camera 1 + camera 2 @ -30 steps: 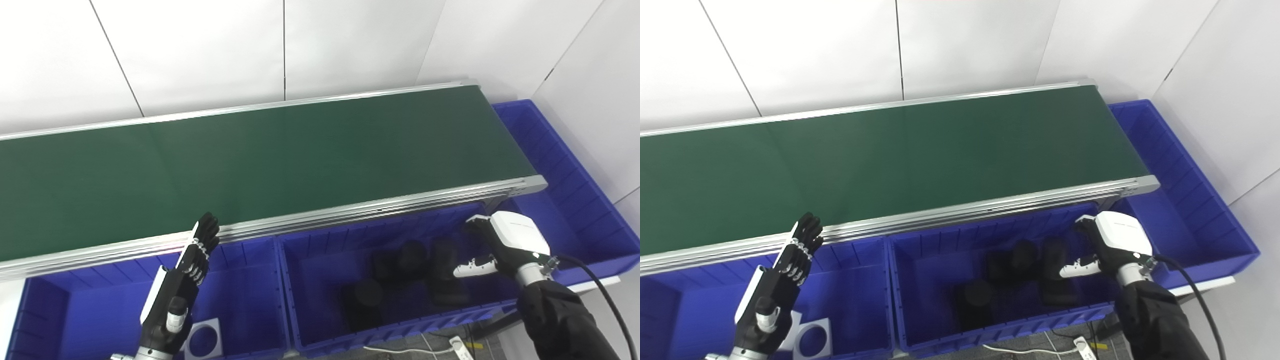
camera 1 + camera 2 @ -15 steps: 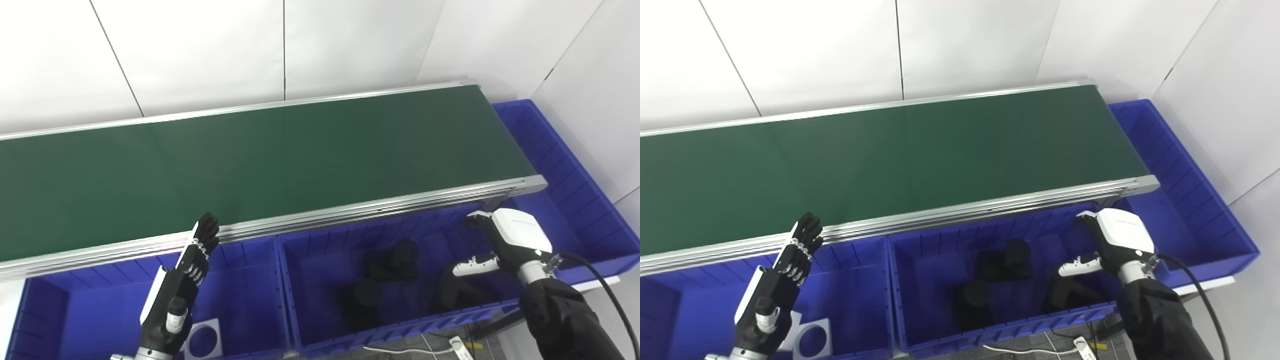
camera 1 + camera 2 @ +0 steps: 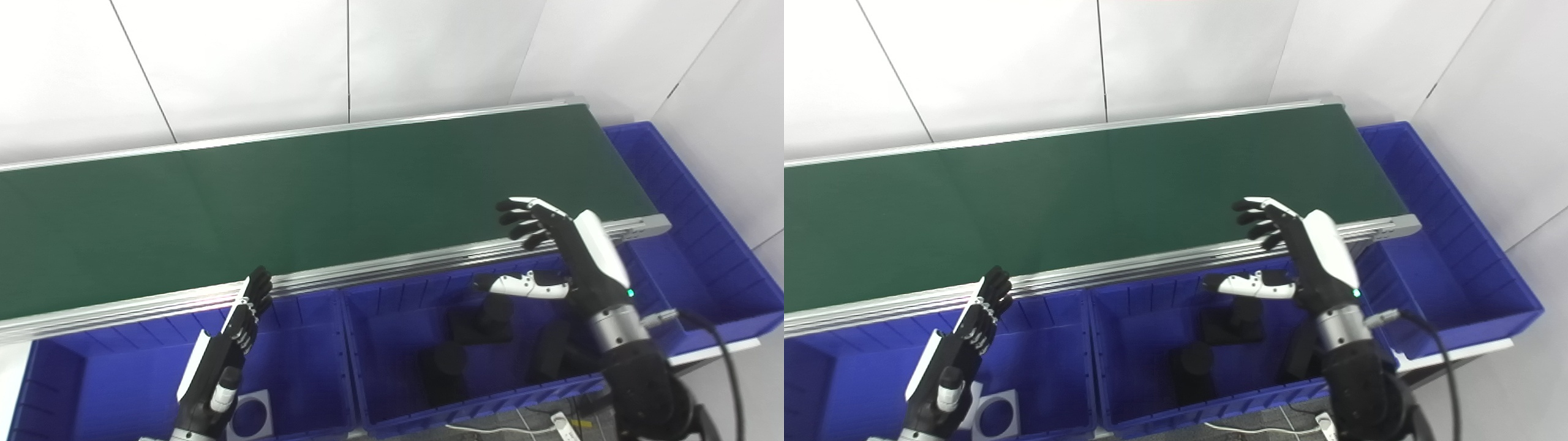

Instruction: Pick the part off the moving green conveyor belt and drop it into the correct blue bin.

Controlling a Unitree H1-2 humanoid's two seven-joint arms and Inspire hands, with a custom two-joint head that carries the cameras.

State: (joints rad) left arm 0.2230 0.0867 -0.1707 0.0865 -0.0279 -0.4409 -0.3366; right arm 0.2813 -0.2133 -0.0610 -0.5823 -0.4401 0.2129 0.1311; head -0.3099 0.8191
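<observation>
The green conveyor belt (image 3: 318,196) carries no part in view. My right hand (image 3: 566,257) is open, fingers spread, raised above the belt's near rail over the middle blue bin (image 3: 392,416). That bin holds three black parts: one (image 3: 487,315) under the thumb, one (image 3: 444,367) near the front, one (image 3: 551,355) leaning at the right. My left hand (image 3: 223,361) is open with straight fingers, held upright over the left blue bin (image 3: 300,318), holding nothing.
A white square plate with a round hole (image 3: 248,416) lies in the left bin. A long blue bin (image 3: 692,226) runs along the belt's right end. The aluminium rail (image 3: 367,269) edges the belt's near side. A cable (image 3: 729,361) trails from my right wrist.
My right hand rose out of the middle bin and opened, fingers now spread above the rail. The black part it released lies at the bin's right. The left hand dipped slightly.
</observation>
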